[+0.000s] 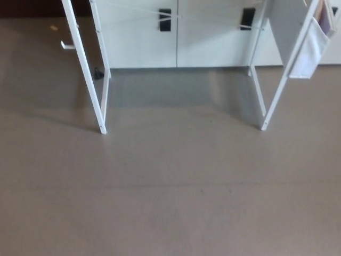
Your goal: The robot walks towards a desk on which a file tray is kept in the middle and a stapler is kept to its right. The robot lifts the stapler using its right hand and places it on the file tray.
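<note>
Stapler is out of view, so I cannot tell where it sits. Brown floor (170,202) fills most of what I see and runs under the desk (85,69), of which only white legs show. Behind the desk stands a white cabinet (138,42). A white panel (311,48) hangs at the desk's right side. Two black handles (165,20) sit on the cabinet. Neither my left hand nor my right hand shows, so I cannot tell how my fingers stand.

desk feet (102,129): 2 | black cabinet handles (165,20): 2 | hanging pouch (311,48): 1
</note>
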Robot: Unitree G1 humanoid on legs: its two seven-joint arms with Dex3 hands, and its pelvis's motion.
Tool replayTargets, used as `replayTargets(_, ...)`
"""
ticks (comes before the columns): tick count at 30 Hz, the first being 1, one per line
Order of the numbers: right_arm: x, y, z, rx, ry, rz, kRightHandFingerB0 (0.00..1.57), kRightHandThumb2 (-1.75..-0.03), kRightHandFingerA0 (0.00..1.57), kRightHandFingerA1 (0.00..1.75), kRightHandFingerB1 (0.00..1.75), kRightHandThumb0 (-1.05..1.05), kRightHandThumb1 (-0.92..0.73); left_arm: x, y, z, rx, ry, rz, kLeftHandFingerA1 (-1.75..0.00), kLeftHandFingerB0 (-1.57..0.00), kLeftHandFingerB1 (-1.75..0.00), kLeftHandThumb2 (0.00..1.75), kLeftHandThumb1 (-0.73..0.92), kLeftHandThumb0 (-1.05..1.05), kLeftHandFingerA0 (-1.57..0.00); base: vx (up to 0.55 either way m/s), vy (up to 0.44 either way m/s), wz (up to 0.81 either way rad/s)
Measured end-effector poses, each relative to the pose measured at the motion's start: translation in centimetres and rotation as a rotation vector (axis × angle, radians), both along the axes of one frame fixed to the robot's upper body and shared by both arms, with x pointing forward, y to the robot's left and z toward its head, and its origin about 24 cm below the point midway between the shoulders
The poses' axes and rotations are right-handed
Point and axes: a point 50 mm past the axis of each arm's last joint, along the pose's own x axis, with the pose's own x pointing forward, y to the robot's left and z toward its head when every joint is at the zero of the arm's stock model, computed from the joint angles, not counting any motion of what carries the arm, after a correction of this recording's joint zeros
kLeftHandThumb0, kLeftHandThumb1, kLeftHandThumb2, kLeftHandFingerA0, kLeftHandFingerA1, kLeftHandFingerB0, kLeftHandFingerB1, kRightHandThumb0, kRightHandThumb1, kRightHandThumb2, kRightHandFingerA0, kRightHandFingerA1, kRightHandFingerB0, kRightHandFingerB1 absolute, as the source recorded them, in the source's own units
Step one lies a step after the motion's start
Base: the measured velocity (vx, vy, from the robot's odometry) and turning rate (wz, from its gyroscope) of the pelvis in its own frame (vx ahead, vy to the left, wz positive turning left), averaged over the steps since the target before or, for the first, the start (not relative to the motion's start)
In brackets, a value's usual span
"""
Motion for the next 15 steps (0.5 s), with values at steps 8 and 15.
replayTargets(8, 0.47, -0.08, 0.07, 0.003, -0.006, 0.001, 0.0, -0.58, 0.28, 0.38, 0.23, -0.46, -0.6, 0.44, -0.05, 0.06, 0.001, -0.008, -0.009, -0.52, -0.13, -0.45, 0.93, 0.67, -0.68, -0.21, 0.26, -0.169, 0.13)
replayTargets(15, -0.01, -0.09, -0.12, 0.005, 0.015, 0.001, 0.0, -0.59, 0.25, 0.38, 0.19, -0.49, -0.62, 0.16, -0.04, -0.01, -0.001, -0.003, 0.0, -0.53, -0.13, -0.45, 0.95, 0.67, -0.68, -0.21, 0.27, 0.1, -0.09)
